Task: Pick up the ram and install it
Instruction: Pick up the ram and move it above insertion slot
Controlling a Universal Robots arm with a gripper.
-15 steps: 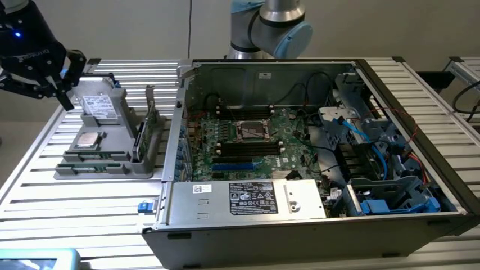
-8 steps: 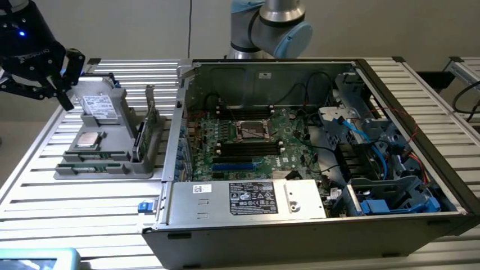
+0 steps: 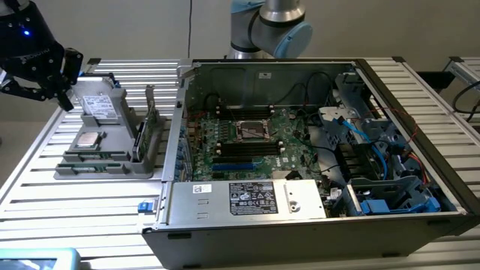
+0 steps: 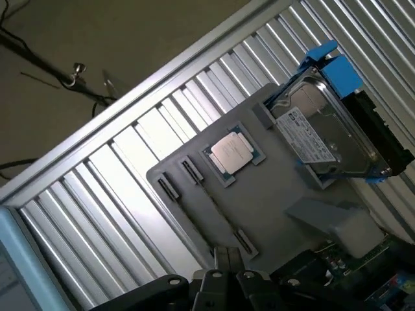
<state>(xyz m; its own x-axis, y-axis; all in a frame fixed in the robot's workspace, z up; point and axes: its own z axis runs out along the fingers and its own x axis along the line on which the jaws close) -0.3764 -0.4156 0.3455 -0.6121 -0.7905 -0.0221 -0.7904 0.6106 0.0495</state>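
Saw the ram [image 3: 91,167] as a thin green stick, stood on edge in a clipped slot at the near end of the grey tray [image 3: 139,169], toward the exterior view's left. From the wrist camera caught the ram [image 4: 216,206] edge-on, just a thin dark line between small end clips. Could not make out chips or label there. Noted it just in front of the square silver processor chip [image 3: 89,139], untouched and not yet in the computer case [image 3: 300,230].

Found the fingers [image 4: 222,265] clenched together on nothing. Put them over the tray's far end beside the hard drive [image 3: 98,106], well apart from the ram.

Logged a taller green card [image 3: 150,132] upright along the tray's case side, between ram and case. Marked the motherboard [image 3: 251,135] lying open inside the case, with black memory slots [image 3: 248,149] beside the socket. Spotted blue cables [image 3: 375,140] toward the exterior view's right. Placed tray and case side by side on a slatted metal table [image 3: 45,208].
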